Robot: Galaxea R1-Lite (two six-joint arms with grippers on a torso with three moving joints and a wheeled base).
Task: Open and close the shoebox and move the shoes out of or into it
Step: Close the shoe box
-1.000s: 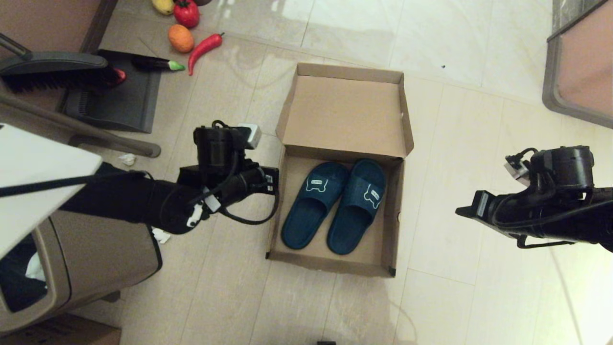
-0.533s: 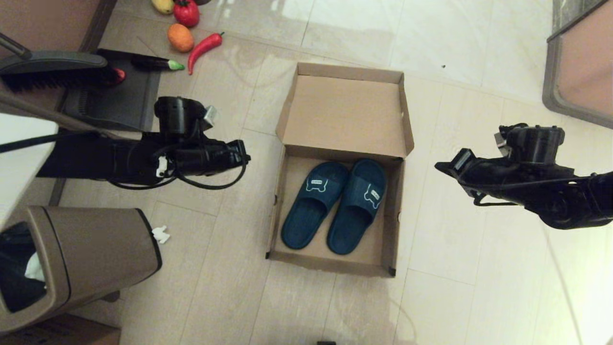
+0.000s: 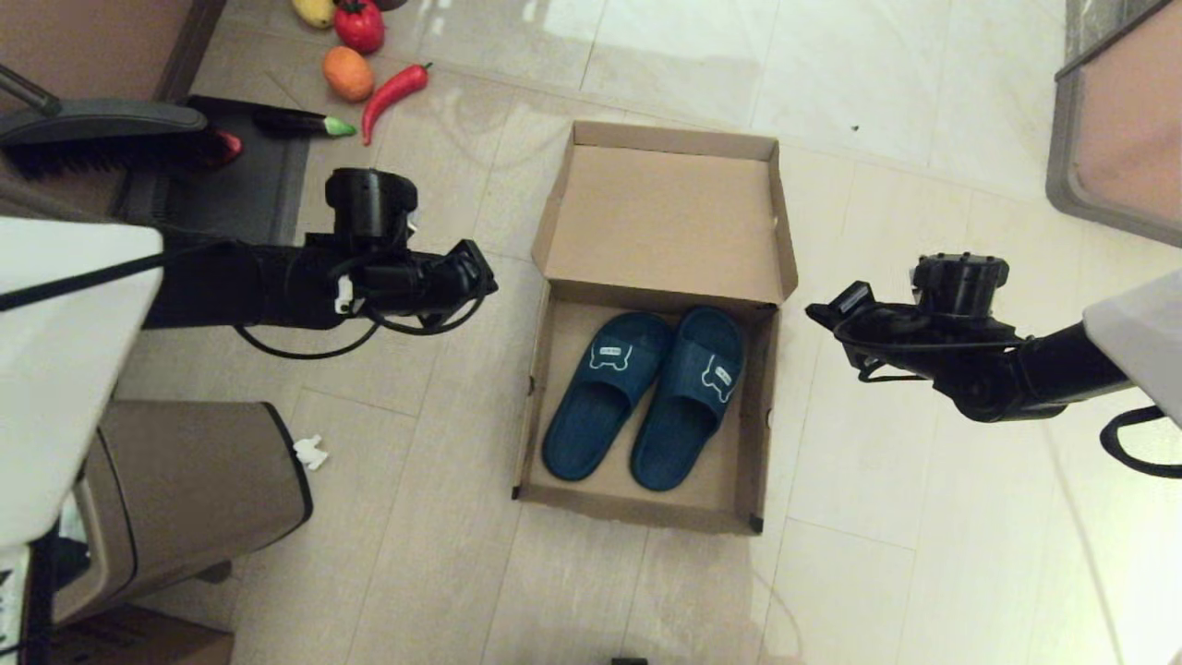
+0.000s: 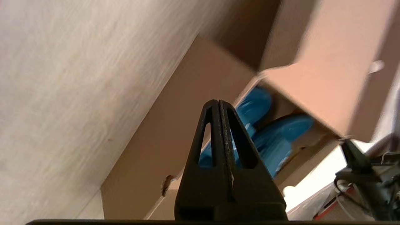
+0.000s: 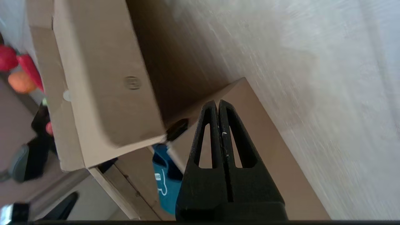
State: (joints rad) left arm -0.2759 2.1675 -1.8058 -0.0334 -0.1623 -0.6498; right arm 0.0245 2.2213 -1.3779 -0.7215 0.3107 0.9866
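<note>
On the tiled floor [image 3: 859,573], the shoebox [image 3: 750,443] lies open with its lid [image 3: 669,217] folded back toward the far side, and the shoes [image 3: 646,397] sit side by side inside, toes toward the lid hinge. Since a second ago the left gripper [image 3: 480,268] has sunk a little and moved along the box's left wall and now hovers beside the hinge corner, fingers pressed together and holding nothing. The right gripper [image 3: 822,312] has swung in from the right toward the box's right wall and now hangs just off it near the hinge, fingers likewise together and empty. Box and shoes have not shifted. Bare floor lies along the box's near edge and right side. To the left, a brown bin [image 3: 185,499] stands near the near-left corner; toy vegetables [image 3: 369,65] and a dustpan [image 3: 222,194] lie beyond the far-left corner.
</note>
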